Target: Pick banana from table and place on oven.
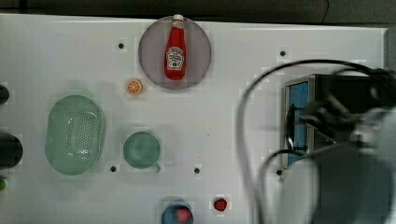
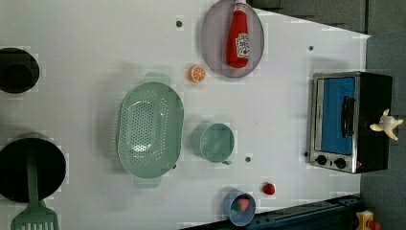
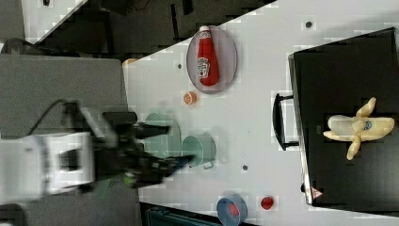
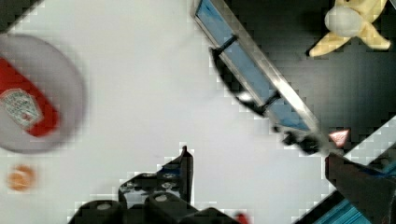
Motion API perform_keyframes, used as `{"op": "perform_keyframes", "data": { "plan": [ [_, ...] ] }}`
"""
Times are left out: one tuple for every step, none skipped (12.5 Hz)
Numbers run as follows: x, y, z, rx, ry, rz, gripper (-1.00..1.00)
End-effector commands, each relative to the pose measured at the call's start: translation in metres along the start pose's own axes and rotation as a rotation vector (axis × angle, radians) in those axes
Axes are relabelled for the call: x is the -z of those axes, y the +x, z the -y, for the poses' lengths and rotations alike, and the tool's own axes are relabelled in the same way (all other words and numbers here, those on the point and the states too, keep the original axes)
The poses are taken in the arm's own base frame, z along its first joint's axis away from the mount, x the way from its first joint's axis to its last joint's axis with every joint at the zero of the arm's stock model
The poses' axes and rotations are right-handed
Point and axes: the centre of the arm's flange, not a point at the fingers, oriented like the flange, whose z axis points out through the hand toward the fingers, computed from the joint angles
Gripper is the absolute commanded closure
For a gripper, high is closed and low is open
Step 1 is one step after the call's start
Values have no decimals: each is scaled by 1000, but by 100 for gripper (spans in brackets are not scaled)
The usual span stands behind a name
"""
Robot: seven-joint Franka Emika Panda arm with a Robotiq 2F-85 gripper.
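One toy banana [image 3: 358, 128] is seen lying on the oven [image 3: 348, 70], on its flat matte-black top, peel strips splayed star-like round a pale rounded middle; a small blue sticker is noted on it in the right view. In the left view the banana [image 2: 387, 124] sits at the oven's [image 2: 373, 120] far right edge. Plastic look, cream-yellow, smooth.

Oven: boxy, silver metal front frame, blue-tinted glass door, black bar handle, black knobs; a red triangle label is seen at one front corner in the wrist view.

Gripper [image 3: 181, 143] is held well apart from the banana, high up near the oven; fingers spread wide, nothing between them. In the wrist view the two dark fingers [image 4: 184, 170] are seen far apart w/ bare white tabletop in the gap.

Table: white, smooth, rectangular, dotted w/ small dark bolt holes.

Other items, approx. layout in the left view:
- grey round plate [image 2: 215, 43], glossy red ketchup bottle [image 2: 238, 34] lying on it
- orange slice [image 2: 197, 74], small disc, just beside the plate
- mint oval colander [image 2: 150, 129], perforated base
- blue cup [image 2: 238, 207] w/ a red-pink item inside
- small red strawberry-like piece [image 2: 268, 189] near it
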Motion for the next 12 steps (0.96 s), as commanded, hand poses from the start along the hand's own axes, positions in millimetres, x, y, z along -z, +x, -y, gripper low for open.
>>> {"op": "perform_keyframes", "data": {
  "plan": [
    [-22, -61, 131, -188, -66, 39, -100],
    [-20, -75, 151, -227, -65, 26, -100],
    [-17, -85, 164, -263, -61, 15, -100],
    [-14, -91, 171, -295, -48, 2, -100],
    [-8, -93, 174, -306, -28, -16, -100],
    [-4, -94, 173, -305, -18, -25, -100],
    [-4, -94, 170, -307, -25, -17, -100],
    [-4, -94, 170, -305, -25, -15, -100],
    [-5, -93, 169, -307, -26, -15, -100],
    [-6, -93, 169, -307, -27, -15, -100],
    [-6, -93, 170, -306, -28, -14, -100],
    [-6, -93, 170, -306, -28, -14, -100]
  ]
}}
